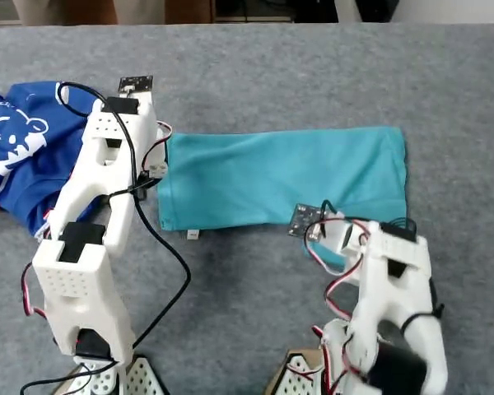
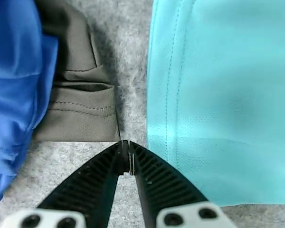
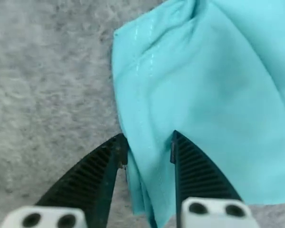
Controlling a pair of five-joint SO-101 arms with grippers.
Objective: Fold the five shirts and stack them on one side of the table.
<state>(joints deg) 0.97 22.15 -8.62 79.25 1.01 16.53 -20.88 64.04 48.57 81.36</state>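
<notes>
Left hand (image 2: 128,159): fingers together, gripping nothing, over bare bench (image 2: 133,71) between teal shirt (image 2: 218,95) and olive-grey shirt (image 2: 78,104). Right hand (image 3: 147,147): fingers apart, astride teal shirt's folded corner. Blue shirt (image 1: 25,156) overlaps the olive-grey shirt.

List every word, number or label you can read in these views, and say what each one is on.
Blue shirt: white lettering beside a bear drawing, cut off by the picture's edge and the folds; not readable.
Small white tag at the teal shirt's edge: too small to read.
No text here can be quoted.
</notes>
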